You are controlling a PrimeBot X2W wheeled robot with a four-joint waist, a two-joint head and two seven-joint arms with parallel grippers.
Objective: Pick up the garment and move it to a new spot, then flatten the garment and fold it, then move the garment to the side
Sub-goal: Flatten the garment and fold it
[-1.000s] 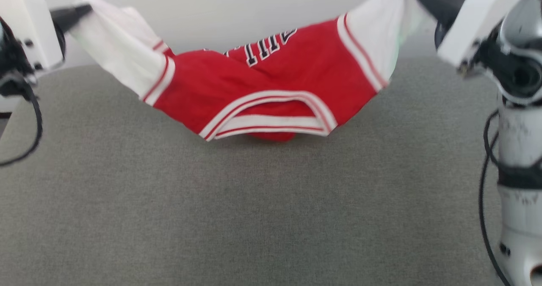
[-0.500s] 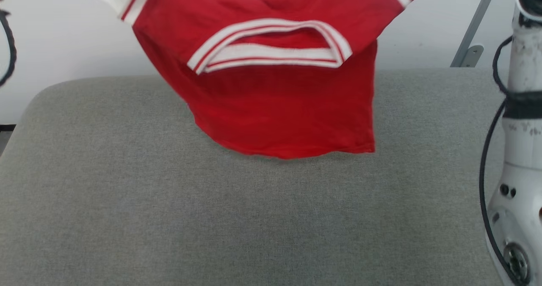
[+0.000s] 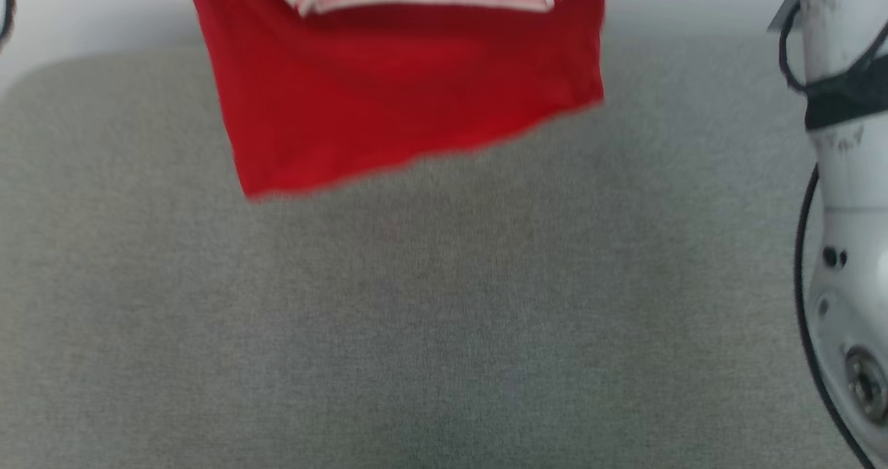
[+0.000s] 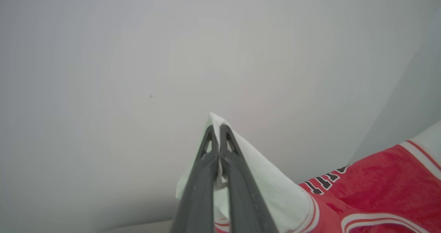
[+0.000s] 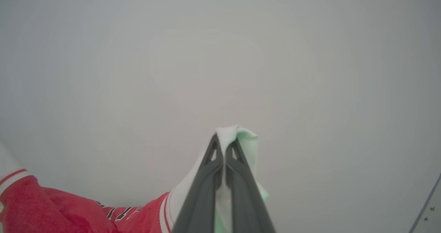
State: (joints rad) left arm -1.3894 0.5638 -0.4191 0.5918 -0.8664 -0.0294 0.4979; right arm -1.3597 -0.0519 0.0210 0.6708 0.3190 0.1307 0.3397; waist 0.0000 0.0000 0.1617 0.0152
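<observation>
The garment (image 3: 388,94) is a red jersey with white-and-red striped trim, hanging in the air above the grey cushioned surface (image 3: 416,330); its lower hem dangles free. In the left wrist view my left gripper (image 4: 217,129) is shut on a white corner of the garment (image 4: 268,184), with red fabric and black lettering to its right. In the right wrist view my right gripper (image 5: 224,140) is shut on another white corner of the garment (image 5: 241,140), red fabric trailing off to the lower left. Both grippers point at a plain pale wall.
My pale right arm (image 3: 843,233) with its black cable runs down the right edge of the head view. A pale wall (image 3: 83,4) stands behind the grey surface's far edge. A grey bracket (image 5: 429,205) shows at the lower right of the right wrist view.
The garment has been lifted off the surface and now hangs full length from both grippers. The head view has shifted, and both grippers have left it through the top.
</observation>
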